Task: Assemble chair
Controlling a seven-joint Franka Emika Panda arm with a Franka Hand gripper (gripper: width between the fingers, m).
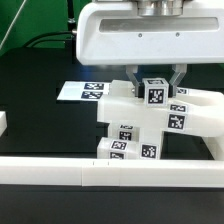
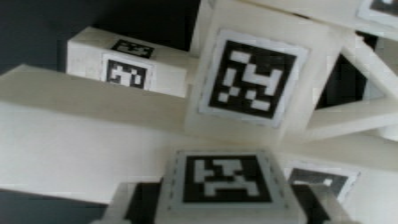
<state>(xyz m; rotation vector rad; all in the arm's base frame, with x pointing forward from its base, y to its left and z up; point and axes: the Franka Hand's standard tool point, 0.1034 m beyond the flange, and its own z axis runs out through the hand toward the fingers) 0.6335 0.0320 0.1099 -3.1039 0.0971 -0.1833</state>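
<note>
The chair's glossy white pieces [image 1: 135, 125] stand joined in a cluster in the middle of the black table, with tags on several faces. A braced frame [image 1: 203, 115] sticks out toward the exterior view's right. My gripper [image 1: 156, 90] reaches down from above and is shut on a small tagged white cube [image 1: 155, 93] at the top of the cluster. In the wrist view this cube [image 2: 222, 180] fills the gap between the dark fingers [image 2: 143, 198]. Beyond it I see a tall tagged block [image 2: 249, 75] and another tagged piece [image 2: 116, 65]. Whether the cube is seated in the cluster is hidden.
The marker board [image 1: 84, 91] lies flat behind the cluster on the exterior view's left. A long plain white rail [image 1: 90, 170] runs across the table. A small white piece [image 1: 3, 122] shows at the left border.
</note>
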